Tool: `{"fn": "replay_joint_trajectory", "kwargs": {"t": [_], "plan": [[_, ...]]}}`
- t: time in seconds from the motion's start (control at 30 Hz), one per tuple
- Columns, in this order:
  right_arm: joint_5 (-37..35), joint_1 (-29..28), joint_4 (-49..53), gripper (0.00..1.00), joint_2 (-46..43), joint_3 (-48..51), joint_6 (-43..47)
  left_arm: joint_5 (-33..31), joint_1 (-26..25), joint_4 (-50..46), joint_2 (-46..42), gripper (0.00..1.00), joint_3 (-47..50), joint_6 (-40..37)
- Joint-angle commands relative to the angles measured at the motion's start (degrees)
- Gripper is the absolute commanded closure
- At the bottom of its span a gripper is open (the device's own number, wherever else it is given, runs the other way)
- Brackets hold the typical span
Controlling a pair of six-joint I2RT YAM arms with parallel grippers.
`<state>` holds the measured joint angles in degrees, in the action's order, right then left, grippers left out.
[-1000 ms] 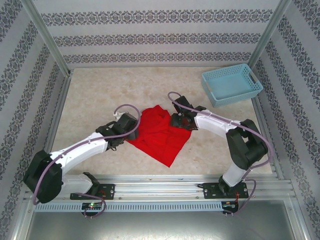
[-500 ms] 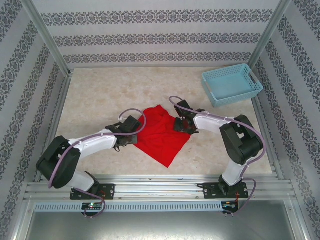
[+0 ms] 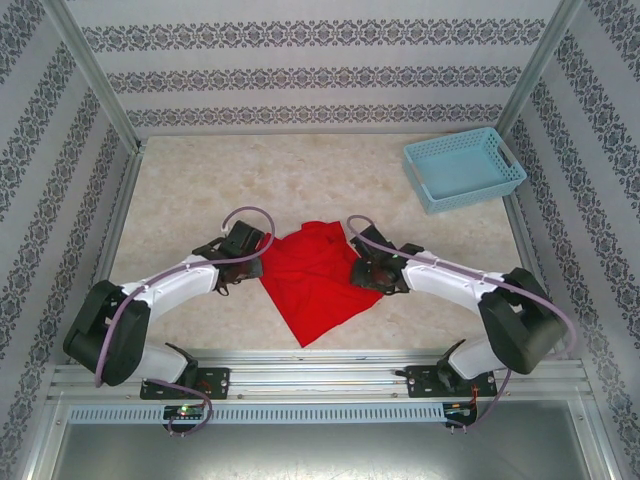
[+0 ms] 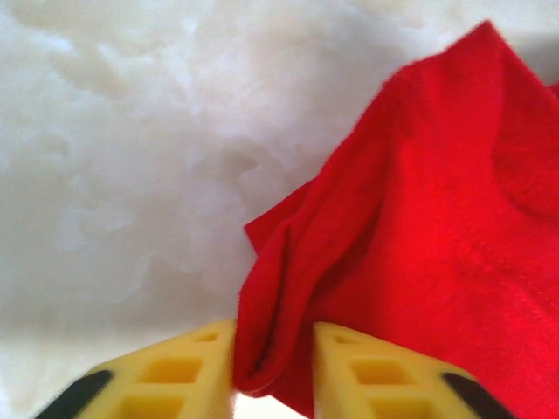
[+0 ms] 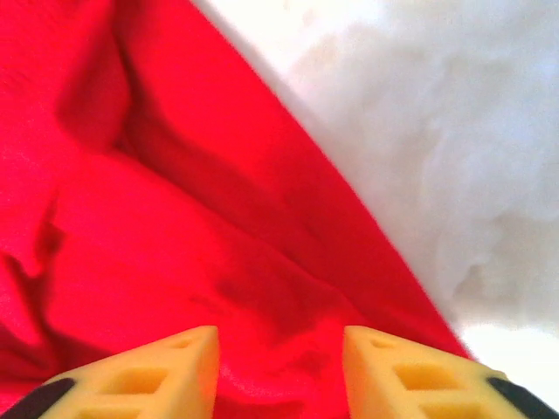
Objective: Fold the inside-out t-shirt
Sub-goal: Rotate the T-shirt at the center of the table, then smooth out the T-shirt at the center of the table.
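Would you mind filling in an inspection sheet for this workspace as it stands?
Surface: pale marbled table.
Job's things: red t-shirt lies crumpled between the arms, not yet folded.
Clutter: light blue basket at the far right, apart from the shirt.
Grippers: left gripper has a shirt fold loose between its parted jaws; right gripper has its jaws apart over the fabric.
Cables: purple cables loop above both wrists.
Surroundings: patterned walls, metal frame.
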<state>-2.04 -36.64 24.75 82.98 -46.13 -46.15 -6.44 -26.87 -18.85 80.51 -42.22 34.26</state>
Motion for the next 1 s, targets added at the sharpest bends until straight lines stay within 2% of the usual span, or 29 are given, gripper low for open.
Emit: {"fn": "replay_joint_trajectory", "kwargs": {"t": [0.0,0.13,0.23,0.33,0.43,0.53,0.6,0.83,0.9,0.97], "plan": [[0.6,3.8,-0.5,0.52,0.2,-6.1,6.6,0.9,0.6,-0.9,0.6,0.58,-2.3,-2.5],[2.7,4.8,1.9,0.46,8.7,-16.6,12.5,0.7,0.7,-0.9,0.4,0.46,-3.1,-3.3],[4.0,5.3,3.2,0.44,15.4,-22.4,14.0,0.2,1.0,-1.0,2.4,0.41,-4.6,-4.1],[4.4,5.2,4.4,0.44,20.0,-26.4,14.8,1.4,1.7,0.3,5.0,0.41,-5.5,-4.5],[1.9,4.1,5.8,0.42,22.6,-28.5,15.9,2.4,2.0,1.5,7.4,0.43,-6.7,-4.7],[1.2,3.6,6.4,0.42,24.8,-30.0,16.3,2.5,2.1,1.9,9.4,0.52,-7.9,-4.9],[1.0,3.7,6.5,0.51,25.9,-31.0,16.1,2.3,2.3,1.8,10.2,0.6,-8.8,-5.1],[-1.8,3.4,7.4,0.93,26.7,-35.1,17.7,1.2,3.3,1.6,10.3,0.87,-10.3,-5.1],[-2.0,3.5,8.3,1.0,26.9,-36.5,18.1,0.7,3.6,1.5,10.0,0.92,-10.4,-5.0],[-2.4,3.3,8.9,1.0,26.5,-37.7,18.6,0.1,3.9,1.2,9.3,0.97,-10.7,-4.9]]}}
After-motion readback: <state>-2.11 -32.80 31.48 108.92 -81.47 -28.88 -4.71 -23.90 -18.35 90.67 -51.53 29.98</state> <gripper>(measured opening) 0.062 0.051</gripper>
